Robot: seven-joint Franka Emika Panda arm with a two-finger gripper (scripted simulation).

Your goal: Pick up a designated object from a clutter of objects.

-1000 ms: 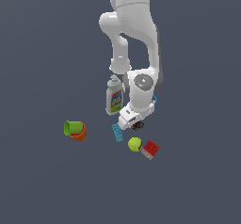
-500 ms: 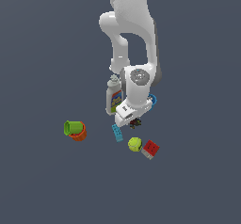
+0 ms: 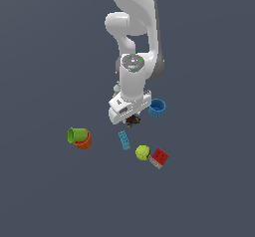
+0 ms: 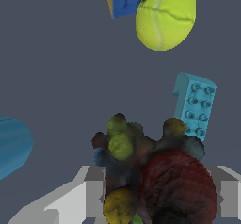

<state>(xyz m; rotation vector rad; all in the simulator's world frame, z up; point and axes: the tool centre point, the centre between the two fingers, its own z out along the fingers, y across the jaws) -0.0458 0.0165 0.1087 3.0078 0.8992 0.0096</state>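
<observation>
My fingers [image 3: 132,120] are clamped on the dark lumpy toy [image 4: 150,171], which sits pinched between them just under my wrist, above the table [image 3: 50,191], so it clears the blue brick [image 3: 124,140] and tennis ball [image 3: 143,153].

The lumpy toy [image 3: 132,120] sits right under the gripper [image 3: 130,117], in the middle of the clutter. A cup [image 3: 157,108] lies just to the exterior view's right of it. The brick [image 3: 124,140] lies nearer the camera, the ball [image 3: 143,153] nearer still, touching the cube [image 3: 160,158]. Two nested cups [image 3: 79,137] lie well apart on the left
</observation>
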